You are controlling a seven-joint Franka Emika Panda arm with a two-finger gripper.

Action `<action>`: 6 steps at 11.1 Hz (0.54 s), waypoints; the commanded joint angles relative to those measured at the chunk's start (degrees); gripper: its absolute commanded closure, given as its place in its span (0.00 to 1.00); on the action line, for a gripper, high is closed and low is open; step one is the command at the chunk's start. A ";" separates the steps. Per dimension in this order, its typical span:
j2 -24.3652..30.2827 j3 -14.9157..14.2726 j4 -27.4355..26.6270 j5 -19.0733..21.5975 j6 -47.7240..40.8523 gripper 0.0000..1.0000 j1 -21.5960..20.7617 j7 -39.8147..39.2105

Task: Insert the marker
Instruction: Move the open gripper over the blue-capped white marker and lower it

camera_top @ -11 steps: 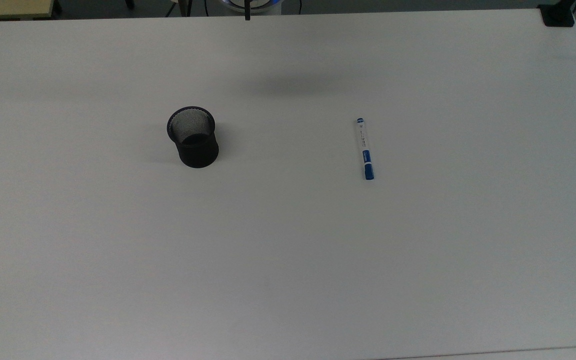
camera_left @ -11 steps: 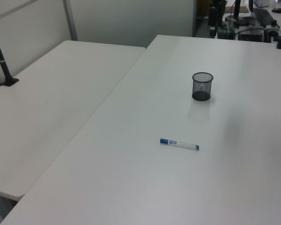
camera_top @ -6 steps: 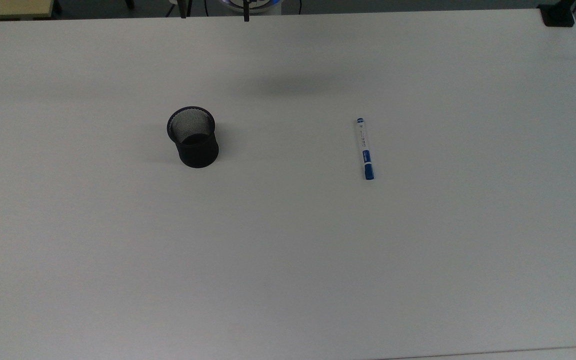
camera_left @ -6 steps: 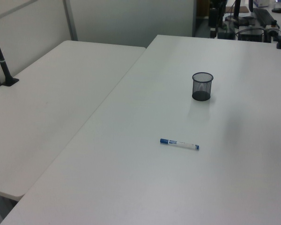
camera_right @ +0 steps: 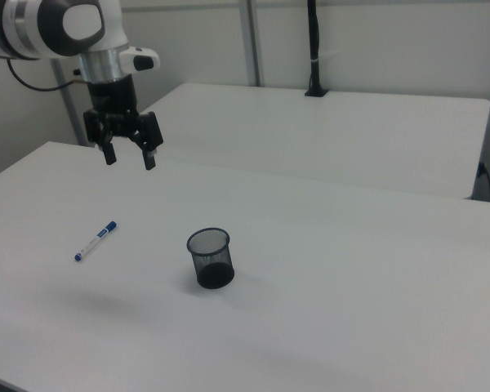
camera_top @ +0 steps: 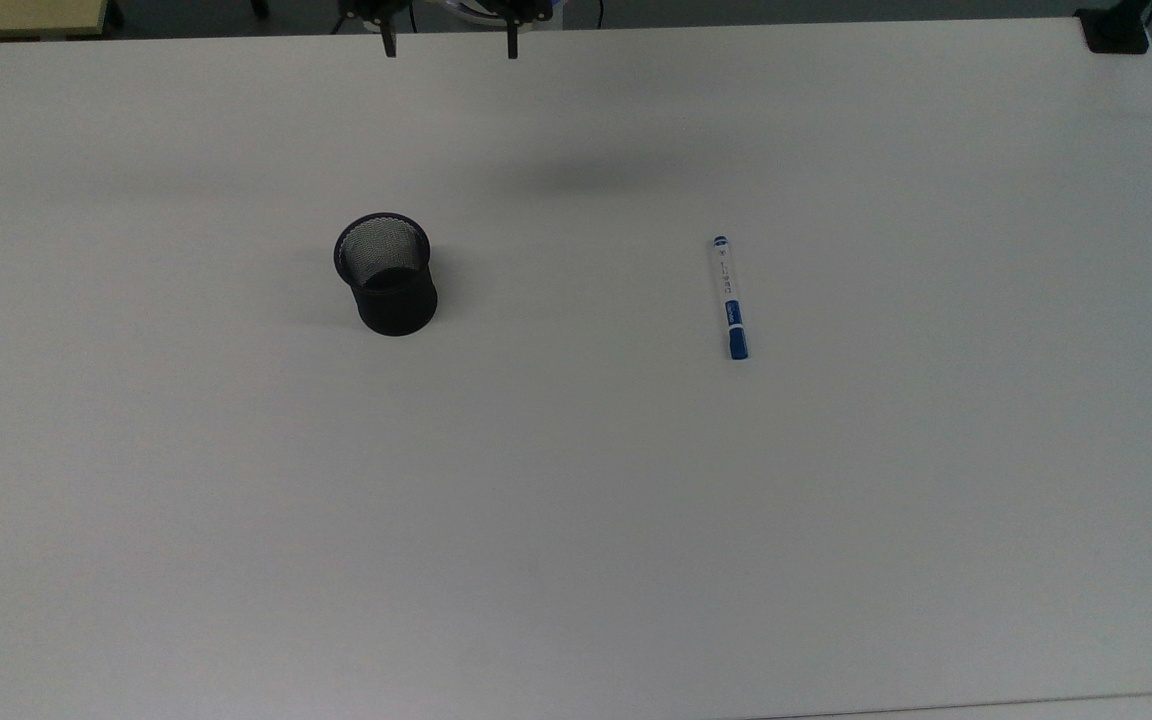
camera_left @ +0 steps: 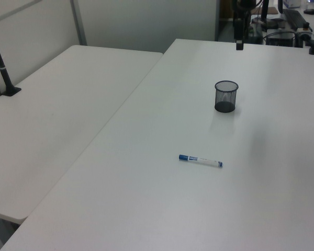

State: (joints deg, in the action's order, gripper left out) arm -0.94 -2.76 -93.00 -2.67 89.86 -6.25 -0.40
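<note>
A white marker with a blue cap (camera_top: 730,297) lies flat on the white table (camera_top: 576,500), also seen as the marker (camera_left: 200,160) and the marker (camera_right: 95,240). A black mesh cup (camera_top: 388,272) stands upright and empty to the top view's left of it; the cup (camera_left: 225,96) and the cup (camera_right: 210,257) show the same. My gripper (camera_right: 130,158) hangs open high above the table, well clear of both, with nothing between its fingers. Its fingertips (camera_top: 389,46) poke in at the top view's upper edge, and the gripper (camera_left: 239,44) hangs behind the cup.
A second white table (camera_left: 52,120) adjoins on the left view's left. A black post (camera_right: 313,49) is clamped to the far table. A black clamp (camera_top: 1116,30) sits at the top view's upper right corner. Wide bare tabletop surrounds cup and marker.
The gripper has come further into the top view from its upper edge, both fingertips now showing spread apart. Marker and cup have not moved.
</note>
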 commanded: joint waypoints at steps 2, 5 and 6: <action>-0.55 -0.14 -4.89 0.03 5.04 0.00 -4.29 -0.13; -3.71 -0.14 -7.19 1.18 9.18 0.00 -8.07 0.92; -4.59 -0.14 -7.45 1.18 10.58 0.00 -9.12 2.84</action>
State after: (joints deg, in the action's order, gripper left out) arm -4.46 -2.48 -98.56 -2.24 96.87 -12.88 -0.18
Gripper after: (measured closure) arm 0.000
